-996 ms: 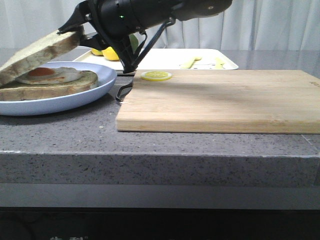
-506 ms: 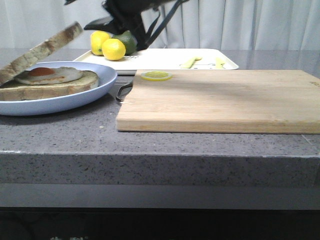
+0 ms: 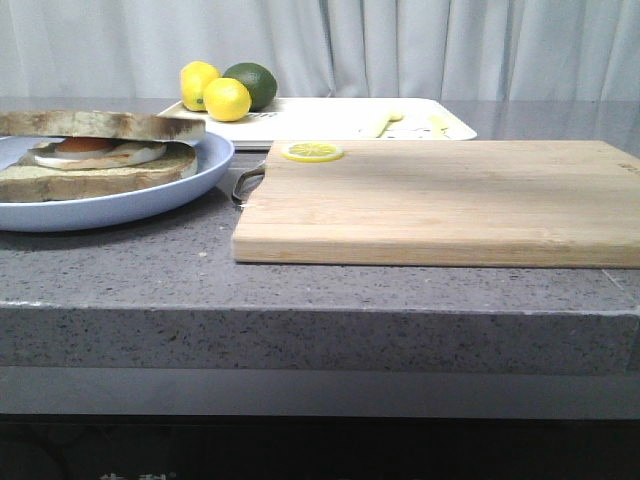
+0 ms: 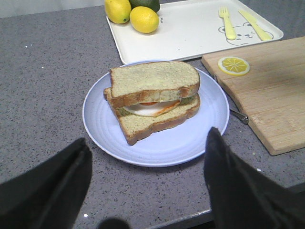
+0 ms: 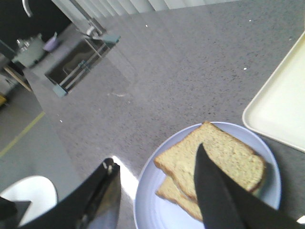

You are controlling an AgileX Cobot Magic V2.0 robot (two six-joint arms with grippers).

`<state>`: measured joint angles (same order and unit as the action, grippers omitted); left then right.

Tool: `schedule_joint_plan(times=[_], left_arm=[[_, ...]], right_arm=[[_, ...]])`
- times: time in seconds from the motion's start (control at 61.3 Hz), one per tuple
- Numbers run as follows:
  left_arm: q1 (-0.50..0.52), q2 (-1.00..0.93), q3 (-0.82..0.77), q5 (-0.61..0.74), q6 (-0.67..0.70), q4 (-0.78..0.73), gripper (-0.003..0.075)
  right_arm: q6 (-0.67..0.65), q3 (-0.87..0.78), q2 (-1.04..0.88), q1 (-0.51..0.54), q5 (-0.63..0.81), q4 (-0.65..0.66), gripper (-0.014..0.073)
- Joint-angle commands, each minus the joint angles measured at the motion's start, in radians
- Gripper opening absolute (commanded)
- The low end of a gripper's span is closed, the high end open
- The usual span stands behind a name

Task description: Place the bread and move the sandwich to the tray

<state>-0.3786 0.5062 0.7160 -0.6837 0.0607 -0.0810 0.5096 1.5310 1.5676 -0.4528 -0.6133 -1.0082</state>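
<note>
Left wrist view: left pincer [image 4: 147,186] wide open, empty, sandwich [image 4: 153,99] directly ahead; tray [image 4: 190,28] beyond. Right pincer [image 5: 157,191] open, empty.

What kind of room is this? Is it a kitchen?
Probably a kitchen. There is a speckled grey stone counter with a wooden cutting board on it, an egg sandwich on a blue plate, and a sink with a tap further along the worktop.

Brown-crusted beige bread [image 4: 153,82] tops the white-and-orange egg on a pale blue plate [image 4: 97,114].
</note>
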Motion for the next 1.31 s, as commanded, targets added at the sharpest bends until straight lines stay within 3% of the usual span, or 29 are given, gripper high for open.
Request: schedule_joint_plan(times=[0.0,0.196,0.326,0.816,1.142,1.289], left_arm=[[-0.008,0.011,0.026,0.067,0.006,-0.003,0.0494],[-0.008,0.011,0.026,0.067,0.006,-0.003,0.0494],[-0.008,0.011,0.026,0.067,0.006,-0.003,0.0494],[-0.008,0.011,0.026,0.067,0.006,-0.004,0.0494],[-0.006,0.013,0.026,0.046,0.006,-0.028,0.0494],[-0.006,0.036,0.053,-0.046,0.022,-0.113,0.0494]], right_arm=[[-0.122,0.028,-0.122,0.005,-0.026,0.233,0.0382],[-0.41,0.022,-0.27,0.005,-0.239,0.836,0.0382],[-0.487,-0.061,-0.381,0.005,-0.33,1.056,0.0382],[-0.534,-0.682,-0.942,0.005,-0.146,1.068,0.0382],[-0.566,-0.797,-1.165,0.005,-0.146,1.068,0.0382],[-0.566,-0.797,-1.174,0.005,-0.149,1.068,0.0382]])
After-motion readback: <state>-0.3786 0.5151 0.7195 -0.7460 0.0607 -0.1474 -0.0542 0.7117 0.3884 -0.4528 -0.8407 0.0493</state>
